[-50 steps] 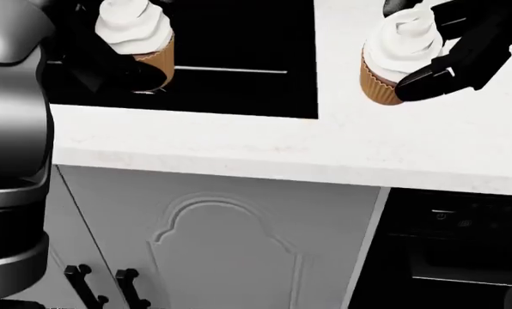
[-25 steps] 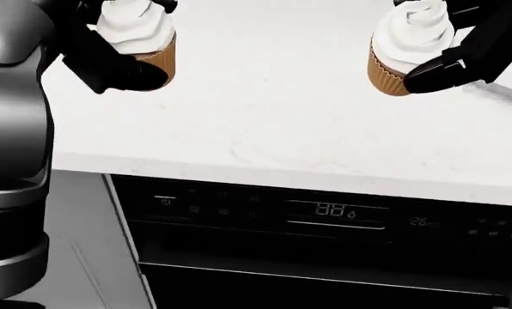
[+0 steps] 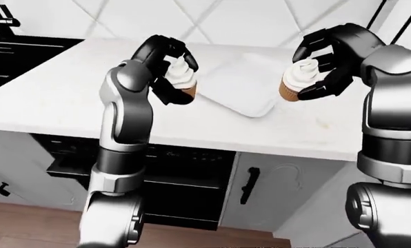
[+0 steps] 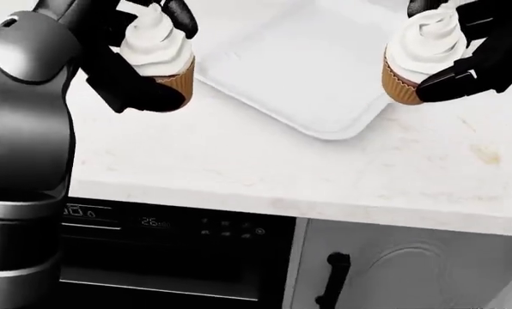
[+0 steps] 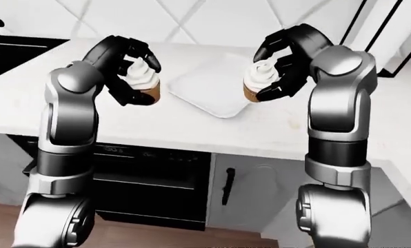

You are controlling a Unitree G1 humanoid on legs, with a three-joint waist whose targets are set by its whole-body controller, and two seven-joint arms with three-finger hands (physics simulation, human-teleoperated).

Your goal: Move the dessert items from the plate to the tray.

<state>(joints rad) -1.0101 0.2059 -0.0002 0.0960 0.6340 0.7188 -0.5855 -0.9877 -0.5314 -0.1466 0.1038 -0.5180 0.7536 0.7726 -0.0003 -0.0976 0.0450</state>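
Above the white counter (image 4: pixel 265 174), the left hand (image 4: pixel 144 45) grips one cupcake (image 4: pixel 159 55) and the right hand (image 4: pixel 475 45) grips another cupcake (image 4: pixel 421 55), flanking the white tray (image 4: pixel 299 77).

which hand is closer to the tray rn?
Right. The right hand holds its cupcake at the tray's right edge; the left hand is off to its left.

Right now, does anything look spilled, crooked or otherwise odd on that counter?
Little does. Both cupcakes are upright, one in the left hand, one in the right hand, frosting intact. The white tray lies askew to the counter edge, and a small tan smudge marks the counter to its right.
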